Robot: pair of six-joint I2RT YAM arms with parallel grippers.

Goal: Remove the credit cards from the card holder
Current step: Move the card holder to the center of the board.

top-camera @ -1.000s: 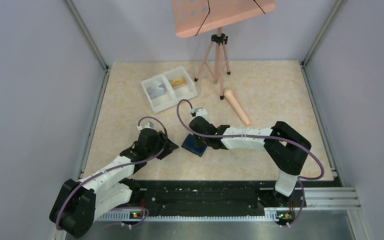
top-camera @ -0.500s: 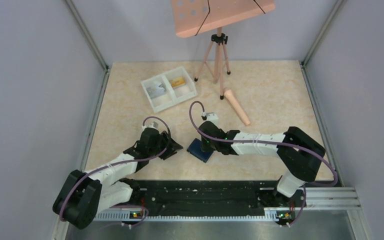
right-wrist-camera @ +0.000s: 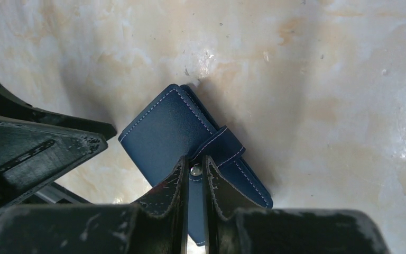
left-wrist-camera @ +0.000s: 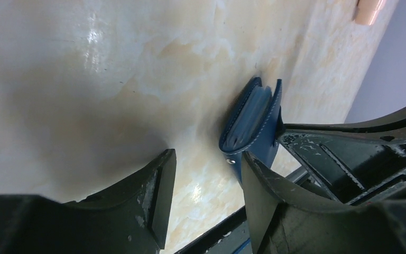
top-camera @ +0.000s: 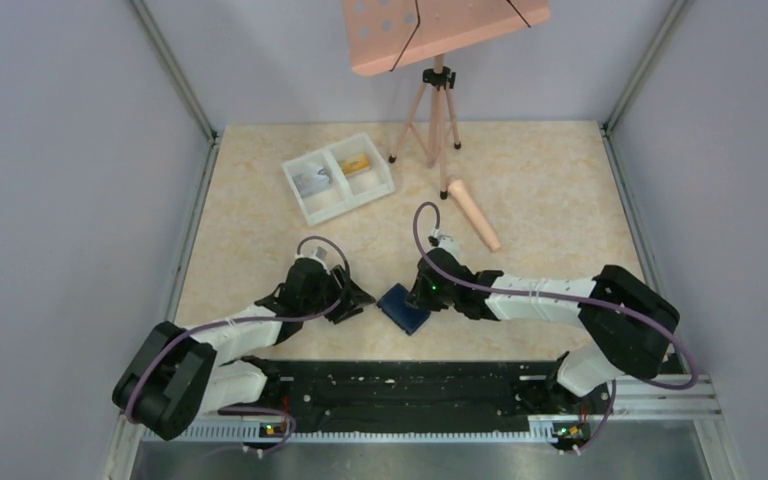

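Surface: beige marbled table (top-camera: 560, 200) between pale grey walls; black rail (top-camera: 410, 385) along the near edge carries both arm bases.
Card holder: blue card holder (top-camera: 404, 307), folded shut and flat on the table, close to the near edge, about 6 o'clock from table centre in the top view, turned diagonally.
Holder detail: white stitching; strap (right-wrist-camera: 227, 144) wraps over one long edge, with a metal snap (right-wrist-camera: 194, 170) on the strap end. The left wrist view shows the holder edge-on, covers gaping slightly with pale layers inside.
Right gripper: right gripper (right-wrist-camera: 194, 165) comes in from the holder's 3 o'clock side in the top view. Jaws are nearly together, pinched on the strap end, with the snap in the thin gap between the fingers.
Left gripper: left gripper (left-wrist-camera: 206, 156) sits low at the holder's 9 o'clock in the top view, just beside it. Jaws are apart with bare table between them. One fingertip is right next to a corner of the holder in the wrist view; cannot tell if they touch.
Credit cards: most likely still inside the closed holder; other things lie in the tray, a yellow-orange one in the right compartment and a grey-silver one in the left. Too small to make out.
Tray: white two-compartment tray (top-camera: 330, 205), at 11 o'clock from the holder, well apart.
Cylinder: pink cylinder (top-camera: 473, 213) lies diagonally on the table at 1 o'clock from the holder, near a tripod foot.
Tripod: pink-legged tripod (top-camera: 430, 110) at 12 o'clock, toward the far edge, carries a pink board (top-camera: 440, 30) with holes.
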